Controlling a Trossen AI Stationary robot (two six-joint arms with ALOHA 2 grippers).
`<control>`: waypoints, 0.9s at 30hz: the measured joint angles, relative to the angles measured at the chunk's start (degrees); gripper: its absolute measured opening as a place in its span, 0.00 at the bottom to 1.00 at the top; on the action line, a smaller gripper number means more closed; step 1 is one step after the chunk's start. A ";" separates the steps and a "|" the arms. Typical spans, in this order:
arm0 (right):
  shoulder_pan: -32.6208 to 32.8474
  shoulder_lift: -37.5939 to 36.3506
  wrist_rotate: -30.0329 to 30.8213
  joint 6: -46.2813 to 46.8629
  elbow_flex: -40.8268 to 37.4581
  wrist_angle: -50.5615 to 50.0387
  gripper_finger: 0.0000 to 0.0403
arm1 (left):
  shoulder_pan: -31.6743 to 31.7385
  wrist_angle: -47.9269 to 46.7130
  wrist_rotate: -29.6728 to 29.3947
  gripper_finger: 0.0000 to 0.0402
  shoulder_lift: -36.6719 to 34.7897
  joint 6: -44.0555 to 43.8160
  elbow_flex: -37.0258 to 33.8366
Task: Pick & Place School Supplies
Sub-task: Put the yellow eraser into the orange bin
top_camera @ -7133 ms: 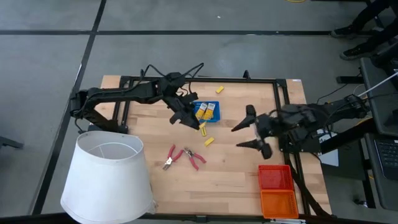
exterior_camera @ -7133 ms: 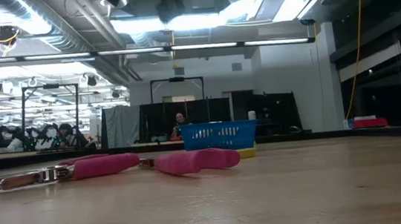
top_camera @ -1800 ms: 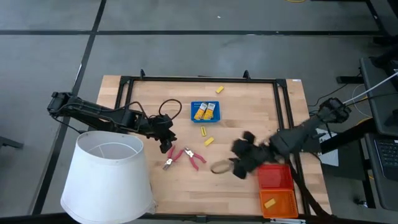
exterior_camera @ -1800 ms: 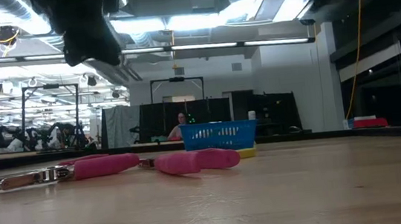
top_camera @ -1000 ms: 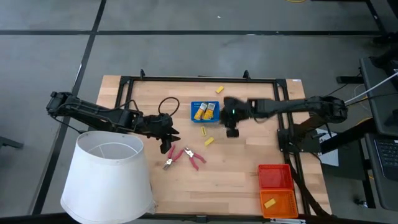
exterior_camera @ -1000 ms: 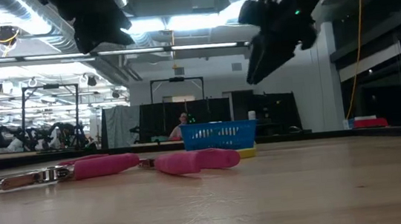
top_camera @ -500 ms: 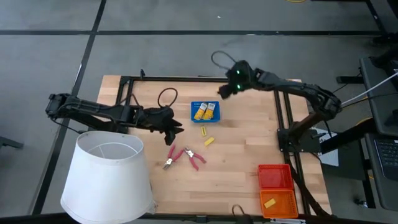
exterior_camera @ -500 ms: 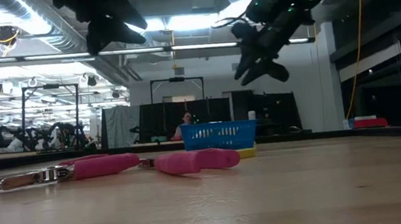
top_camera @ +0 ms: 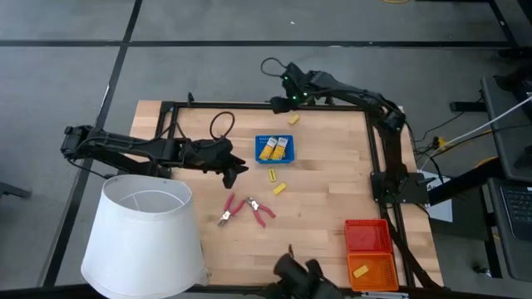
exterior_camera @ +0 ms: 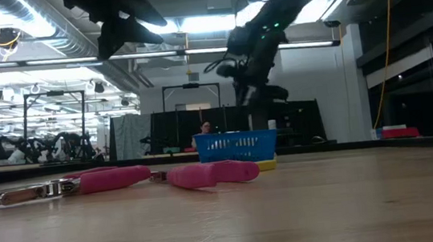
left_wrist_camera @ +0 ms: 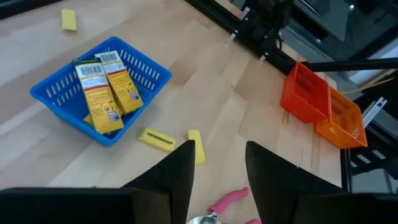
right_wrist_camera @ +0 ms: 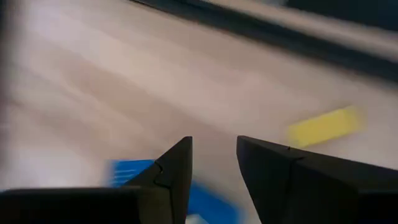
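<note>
Three trays sit on the wooden table (top_camera: 332,191): a blue tray (top_camera: 275,149) near the far middle, and a red tray (top_camera: 366,236) with an orange tray (top_camera: 371,272) touching it at the near right corner. A big white lampshade (top_camera: 145,237) covers the near left corner and hides the table under it; part of the left arm runs just behind it. In the blue tray lie two flat yellow packs (left_wrist_camera: 107,89) with pale labels, side by side, with a further bit of yellow under them that cannot be made out. One yellow block (top_camera: 360,271) lies in the orange tray; the red tray shows nothing inside. Loose on the wood are three yellow pieces: one block (top_camera: 293,120) near the far edge, a narrow one (top_camera: 271,175) just in front of the blue tray, and another (top_camera: 279,188) near it. Two red-handled tools (top_camera: 246,209) lie close together toward the middle, handles splayed. The left gripper (top_camera: 233,170) hangs above the table between the blue tray and the tools, its fingers (left_wrist_camera: 180,171) spread with nothing between them. The right gripper (top_camera: 287,98) is up over the far edge of the table, near the lone far block, its fingers (right_wrist_camera: 176,174) parted and bare. A dark shape (top_camera: 299,278) shows at the near edge of the table; what it is cannot be told.
</note>
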 joint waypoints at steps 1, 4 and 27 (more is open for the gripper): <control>0.00 1.59 1.38 -5.13 2.28 -2.30 0.32 | -0.15 0.00 -0.24 0.35 0.00 -0.19 0.00; 0.24 5.08 3.91 -20.13 8.20 -8.36 0.32 | -0.27 -0.02 -0.73 0.35 0.00 -0.33 0.00; 2.14 9.57 13.87 -90.76 15.22 -26.40 0.32 | -0.33 2.43 1.69 0.35 0.02 -2.56 0.00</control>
